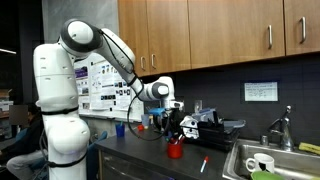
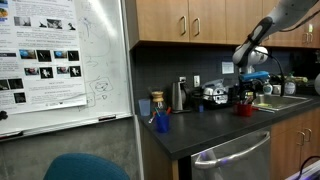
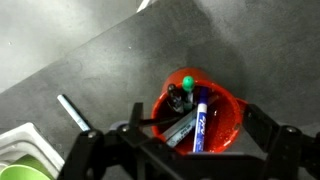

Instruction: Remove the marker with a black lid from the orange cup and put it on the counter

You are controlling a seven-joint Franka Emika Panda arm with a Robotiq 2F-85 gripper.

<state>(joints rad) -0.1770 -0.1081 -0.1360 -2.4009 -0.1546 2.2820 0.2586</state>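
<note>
The marker with a black lid (image 3: 178, 97) sits in the orange cup (image 3: 235, 118), just left of a blue marker (image 3: 200, 128) and near a green-capped one (image 3: 186, 82). The gripper (image 3: 175, 145) hangs right above the cup, jaws wide, holding nothing. So nothing's done yet imo: grabbing it, lifting it out and laying it on the counter (image 3: 110, 60) are all left.
</note>
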